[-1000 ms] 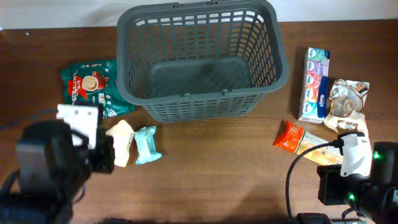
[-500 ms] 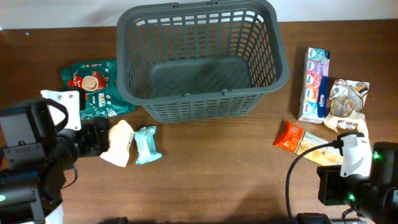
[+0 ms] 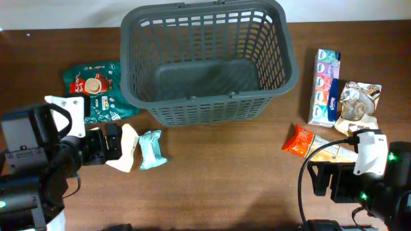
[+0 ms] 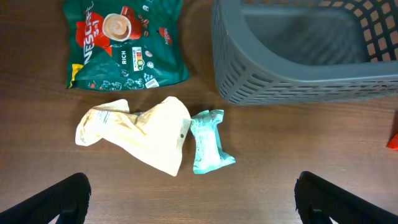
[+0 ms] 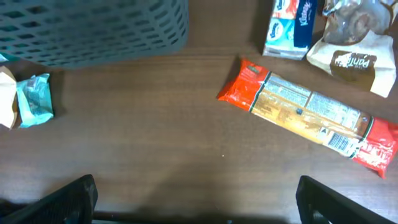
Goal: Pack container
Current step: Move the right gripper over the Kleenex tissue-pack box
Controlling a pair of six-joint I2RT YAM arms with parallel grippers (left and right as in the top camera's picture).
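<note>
We judge the dark grey slotted plastic basket (image 3: 205, 110) stiff, light, graspable by its rim; left gripper (image 4: 194, 200) and right gripper (image 5: 196, 200) gape empty.

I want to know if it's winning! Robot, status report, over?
Status: left end effector open, right end effector open, both empty. Empty too: container. Nearest the left: cream packet, nothing blocking.

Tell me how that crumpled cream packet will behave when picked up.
The cream packet is creased and folded, so it will probably flop rather than stay flat. It looks thin, so likely light. Pushed, it may shove the teal packet right beside it.
</note>
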